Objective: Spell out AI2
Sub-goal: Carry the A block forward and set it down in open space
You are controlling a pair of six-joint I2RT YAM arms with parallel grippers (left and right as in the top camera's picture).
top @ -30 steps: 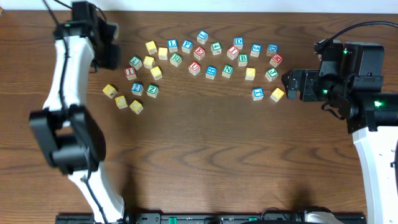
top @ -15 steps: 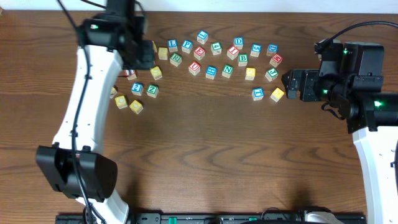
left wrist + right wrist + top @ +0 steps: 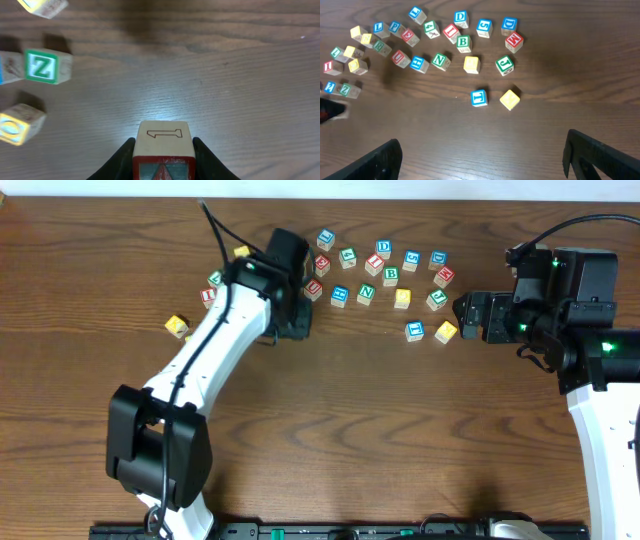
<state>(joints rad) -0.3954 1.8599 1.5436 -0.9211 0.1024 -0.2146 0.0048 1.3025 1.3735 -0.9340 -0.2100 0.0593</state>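
Left gripper [image 3: 162,161]: pinching block [image 3: 162,137], right of Z [image 3: 42,66].
Right gripper [image 3: 468,315]: jaws spread, empty.
Tip: lower flat onto bare table [image 3: 240,75], well clear of Z, letter squared.

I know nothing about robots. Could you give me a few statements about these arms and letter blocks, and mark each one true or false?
1. The left gripper is gripping a block. True.
2. The right gripper holds the yellow block. False: its fingers are spread with nothing between them, and the yellow block lies on the table.
3. A green Z block lies on the table. True.
4. A blue block is stacked on the yellow block. False: it lies beside it, apart.
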